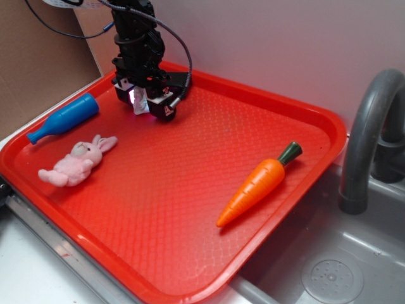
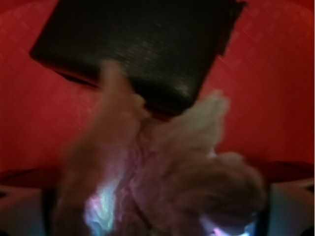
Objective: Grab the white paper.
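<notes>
Exterior view shows the gripper (image 1: 140, 101) down at the tray's (image 1: 190, 209) far corner, fingers closed around the paper (image 1: 140, 102), beside the black block (image 1: 166, 106). Best to hold firm and lift straight, clear of the block.

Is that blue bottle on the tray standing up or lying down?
Lying down. The blue bottle rests on its side near the red tray's left rim, neck pointing toward the front-left edge.
</notes>
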`<state>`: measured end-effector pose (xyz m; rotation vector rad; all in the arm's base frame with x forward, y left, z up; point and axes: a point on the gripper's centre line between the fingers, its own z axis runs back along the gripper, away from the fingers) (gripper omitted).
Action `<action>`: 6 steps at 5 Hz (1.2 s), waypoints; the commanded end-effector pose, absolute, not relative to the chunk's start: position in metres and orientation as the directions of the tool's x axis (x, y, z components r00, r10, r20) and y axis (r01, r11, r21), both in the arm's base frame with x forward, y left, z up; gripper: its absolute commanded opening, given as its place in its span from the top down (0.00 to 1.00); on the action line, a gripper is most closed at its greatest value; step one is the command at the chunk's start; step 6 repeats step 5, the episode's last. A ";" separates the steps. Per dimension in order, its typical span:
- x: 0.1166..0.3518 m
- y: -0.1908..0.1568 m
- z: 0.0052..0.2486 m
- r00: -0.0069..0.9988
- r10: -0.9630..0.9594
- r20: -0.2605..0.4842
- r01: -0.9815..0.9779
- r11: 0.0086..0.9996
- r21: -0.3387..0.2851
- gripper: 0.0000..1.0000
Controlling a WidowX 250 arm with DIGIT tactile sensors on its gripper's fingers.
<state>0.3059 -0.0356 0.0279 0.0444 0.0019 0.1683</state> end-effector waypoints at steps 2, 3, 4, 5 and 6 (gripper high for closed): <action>0.278 -0.079 0.142 0.997 -0.081 0.001 0.081 0.994 -0.073 1.00; 0.254 -0.095 0.195 0.977 -0.208 0.039 0.211 0.952 -0.220 1.00; 0.224 -0.104 0.242 0.957 -0.251 0.146 0.275 0.945 -0.178 1.00; 0.196 -0.097 0.280 0.899 -0.310 0.309 0.364 0.922 -0.132 1.00; 0.196 -0.097 0.280 0.899 -0.310 0.309 0.364 0.922 -0.132 1.00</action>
